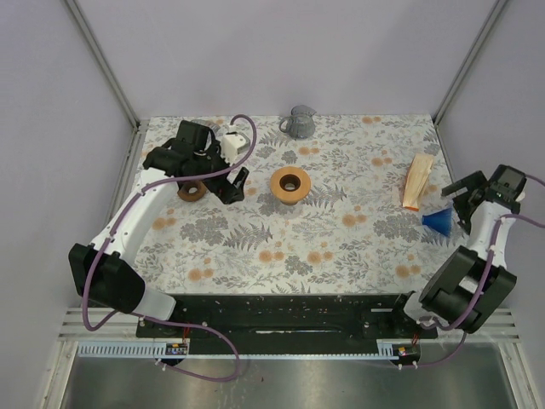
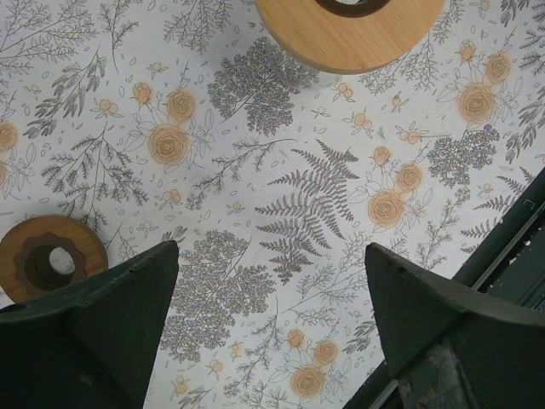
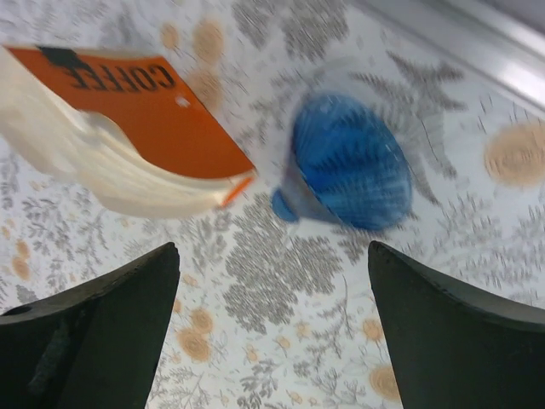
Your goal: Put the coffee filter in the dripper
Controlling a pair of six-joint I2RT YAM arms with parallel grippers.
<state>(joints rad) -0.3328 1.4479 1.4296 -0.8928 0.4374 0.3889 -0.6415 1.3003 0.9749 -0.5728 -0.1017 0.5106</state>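
Observation:
The blue cone-shaped dripper [image 1: 438,221] lies on its side at the right of the table; it also shows in the right wrist view [image 3: 353,162]. A stack of cream coffee filters in an orange "COFFEE" wrapper [image 1: 417,181] lies just behind it, and shows at the upper left of the right wrist view [image 3: 128,136]. My right gripper [image 1: 460,206] is open and empty, hovering just right of both [image 3: 272,324]. My left gripper [image 1: 234,186] is open and empty over the left of the table [image 2: 272,315], far from them.
A light wooden ring [image 1: 290,184] sits mid-table, at the top of the left wrist view [image 2: 349,30]. A dark wooden ring [image 1: 192,191] lies beside my left gripper [image 2: 47,256]. A grey jug [image 1: 300,122] stands at the back edge.

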